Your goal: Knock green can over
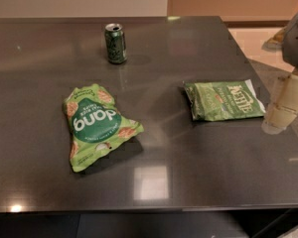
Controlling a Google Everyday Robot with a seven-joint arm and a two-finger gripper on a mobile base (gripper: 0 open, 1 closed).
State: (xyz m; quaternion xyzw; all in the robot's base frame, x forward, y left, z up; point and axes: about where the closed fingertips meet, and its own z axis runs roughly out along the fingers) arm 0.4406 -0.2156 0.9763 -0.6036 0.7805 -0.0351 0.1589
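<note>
On the dark table (35, 58), a bright green crinkled snack bag (99, 125) lies at left. The green can (115, 43) stands upright behind it, near the far edge. Right of centre lies a flat olive-green chip bag (223, 100). The gripper (282, 108) hangs at the right edge, just beside that bag; it is open.

Dark glossy table (213, 157), pale light patch reflected near front edge. Green can (115, 43) upright near far edge, left of centre. Bright green snack bag (97, 125) crumpled at front left, well apart from can. Flat olive chip bag (223, 100) at right. Gripper (279, 114) above table's right edge, just beside chip bag
</note>
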